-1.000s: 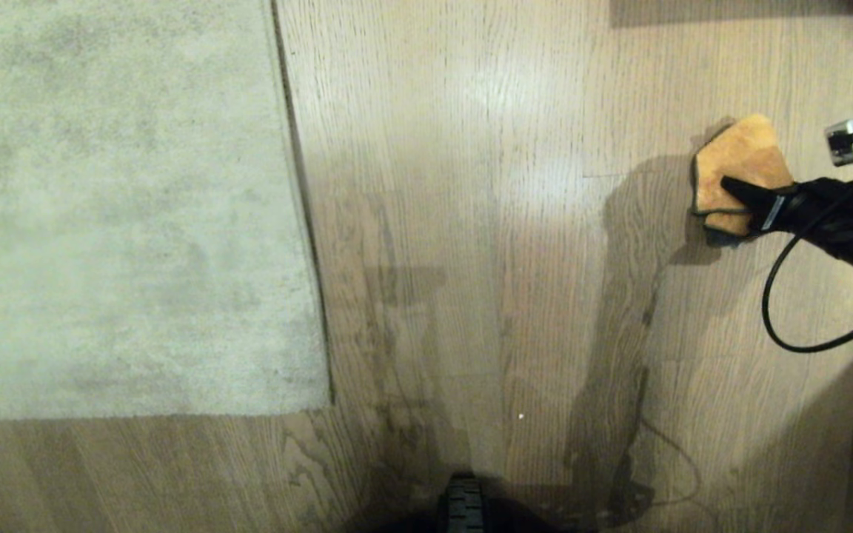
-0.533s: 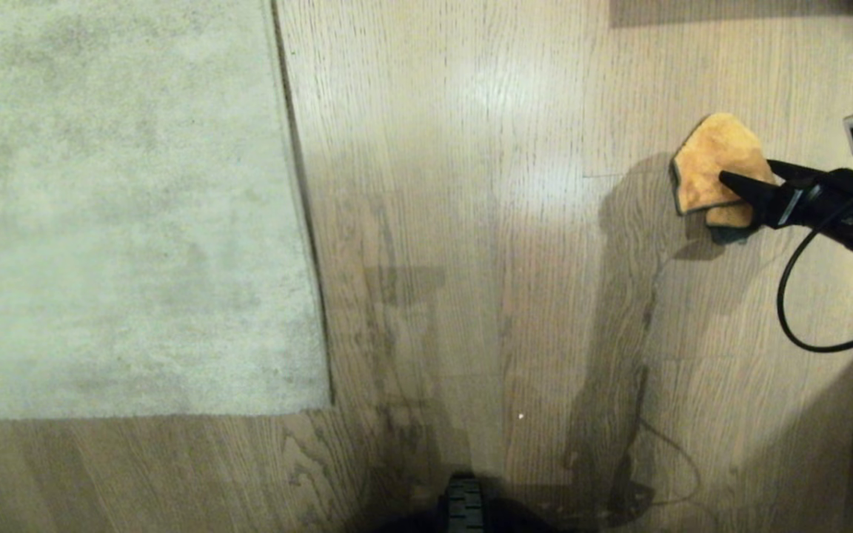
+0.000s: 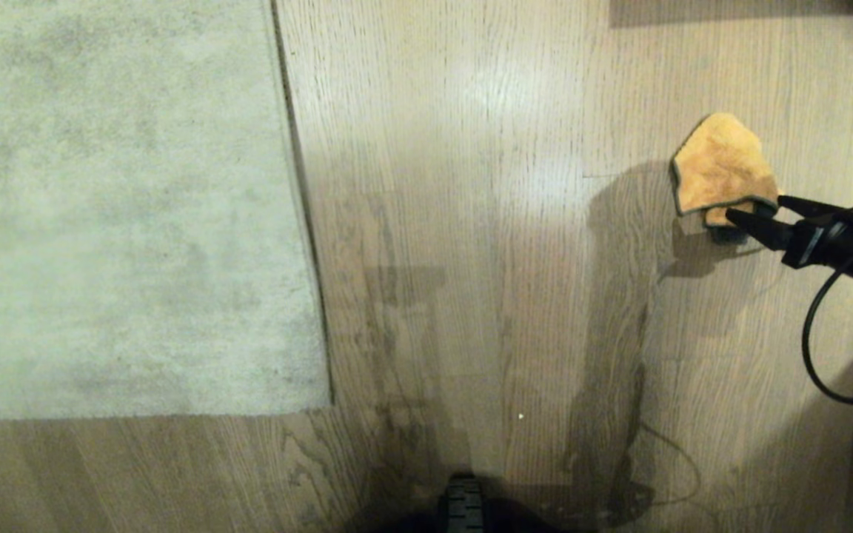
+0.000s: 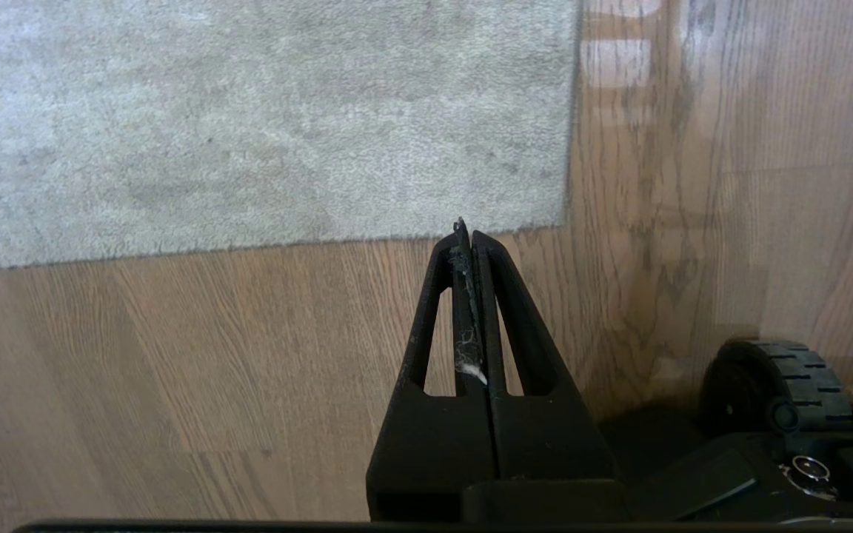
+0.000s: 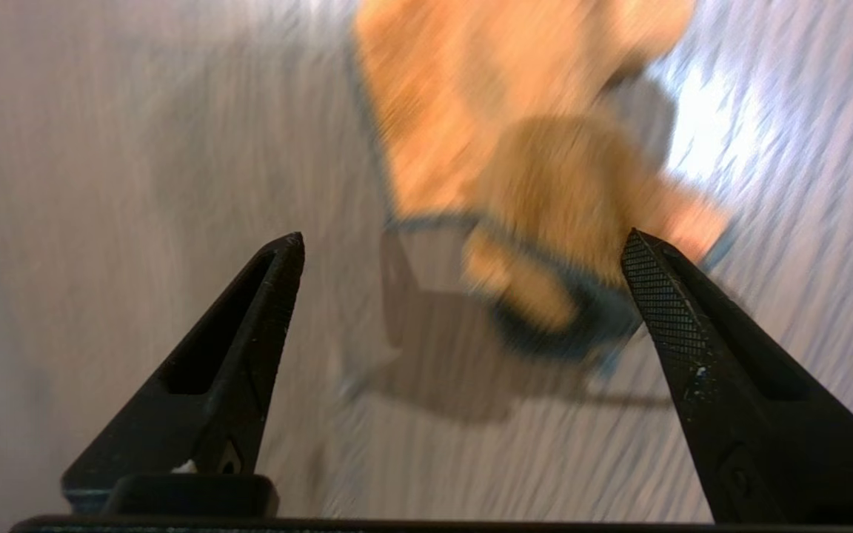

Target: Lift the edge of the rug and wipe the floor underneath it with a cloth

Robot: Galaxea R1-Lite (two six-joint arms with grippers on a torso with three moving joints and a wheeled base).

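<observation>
- The cloth (image 3: 723,169) lies crumpled on the floor (image 3: 471,222) out at about three o'clock from the middle of the head view, orange-tan with a dark teal trim along its near edge.
- The right gripper (image 3: 752,208) reaches in from the right edge at roughly three o'clock, its fingers (image 3: 756,226) spread wide apart with the tips at the cloth's lower corner; nothing is clamped between them.
- From the right wrist camera the cloth (image 5: 515,148) sits just past the two parted fingers (image 5: 678,311), one tip overlapping the trimmed hem; whether it touches the fabric I cannot tell.
- The rug edge (image 3: 300,207) runs flat on the floor at about nine to ten o'clock, its corner near seven o'clock, well apart from the cloth.
- The left gripper (image 4: 466,240) hangs parked over the floor near the rug corner, fingers pressed together on nothing, a bit of white lint stuck between them.
- A dark wheel (image 4: 774,385) of the base sits beside that arm.
</observation>
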